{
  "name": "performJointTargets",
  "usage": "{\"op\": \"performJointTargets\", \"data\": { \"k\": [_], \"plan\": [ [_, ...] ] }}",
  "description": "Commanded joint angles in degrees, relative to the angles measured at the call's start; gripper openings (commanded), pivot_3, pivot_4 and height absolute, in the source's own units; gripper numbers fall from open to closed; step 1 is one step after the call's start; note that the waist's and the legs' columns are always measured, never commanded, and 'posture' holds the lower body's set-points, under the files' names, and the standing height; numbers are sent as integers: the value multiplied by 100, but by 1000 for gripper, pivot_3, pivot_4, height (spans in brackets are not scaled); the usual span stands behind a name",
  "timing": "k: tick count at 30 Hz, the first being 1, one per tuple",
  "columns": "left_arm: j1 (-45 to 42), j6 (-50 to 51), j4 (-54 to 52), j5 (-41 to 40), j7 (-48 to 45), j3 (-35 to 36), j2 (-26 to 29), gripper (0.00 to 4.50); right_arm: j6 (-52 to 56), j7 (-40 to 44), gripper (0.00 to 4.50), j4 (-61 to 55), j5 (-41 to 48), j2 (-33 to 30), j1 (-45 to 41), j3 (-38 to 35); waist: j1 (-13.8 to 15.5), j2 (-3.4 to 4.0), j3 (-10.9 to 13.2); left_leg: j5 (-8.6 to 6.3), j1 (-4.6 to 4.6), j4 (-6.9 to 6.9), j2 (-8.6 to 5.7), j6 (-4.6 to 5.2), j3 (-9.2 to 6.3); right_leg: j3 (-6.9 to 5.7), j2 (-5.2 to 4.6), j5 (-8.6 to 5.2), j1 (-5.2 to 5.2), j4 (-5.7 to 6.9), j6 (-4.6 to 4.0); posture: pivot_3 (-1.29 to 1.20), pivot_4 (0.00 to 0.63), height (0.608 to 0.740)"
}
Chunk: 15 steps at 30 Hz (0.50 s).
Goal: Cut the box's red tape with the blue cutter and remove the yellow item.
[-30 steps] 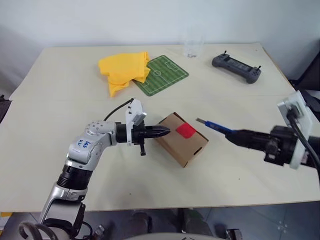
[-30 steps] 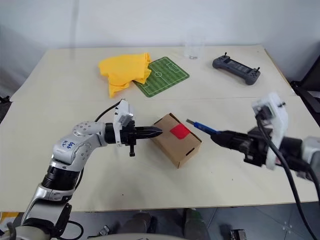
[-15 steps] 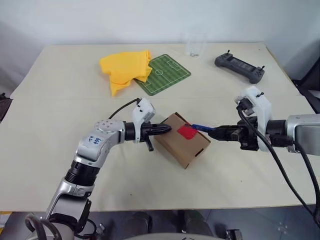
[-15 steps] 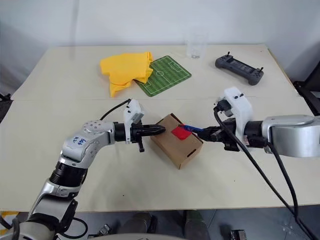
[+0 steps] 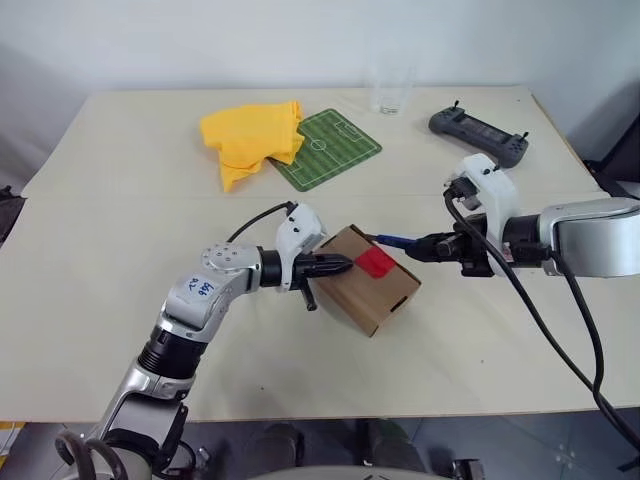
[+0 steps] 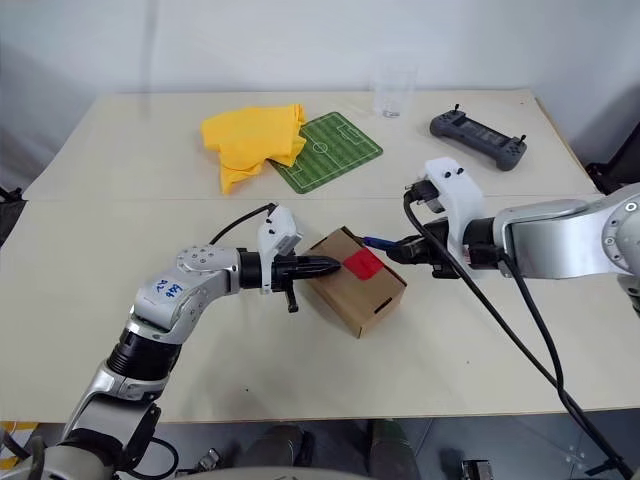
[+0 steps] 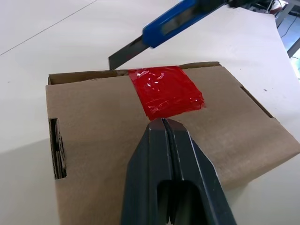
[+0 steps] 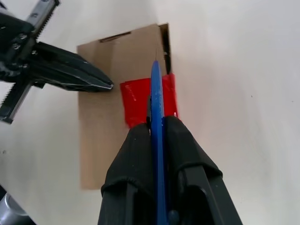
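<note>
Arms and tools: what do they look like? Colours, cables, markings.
Both arms are silver-grey metal with black joints. The left arm carries a blue handwritten mark on its rounded casing. Each wrist has a white camera housing fed by a black cable; the right arm trails a long loop. The left tool and the right tool each have two tapered black fingers.

I see a pale worktop (image 5: 120,230). On it lie the box (image 5: 370,282) near the middle, a crumpled yellow cloth (image 5: 250,140) touching a green football-pitch mat (image 5: 330,148), a clear glass (image 5: 390,92) and a dark handheld controller (image 5: 478,135).
</note>
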Motion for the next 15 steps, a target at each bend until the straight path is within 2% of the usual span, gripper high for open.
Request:
{"op": "performJointTargets", "data": {
  "k": [1, 15],
  "plan": [
    [98, 2, -11, 108, 16, -145, -28, 0, 36, -3, 98, 54, -153, 134, -52, -123, -1, 0, 0, 0, 0, 0, 0, 0, 0, 0, 0, 0, 0, 2, 0, 0, 150, 740],
    [241, -33, -100, 143, 49, -139, -23, 0, 429, 492, 98, 304, -1174, 621, 66, -448, -19, 2, -1, 1, 8, 3, -1, 0, 3, -1, 1, 0, 3, 10, 0, 0, 150, 740]
  ]
}}
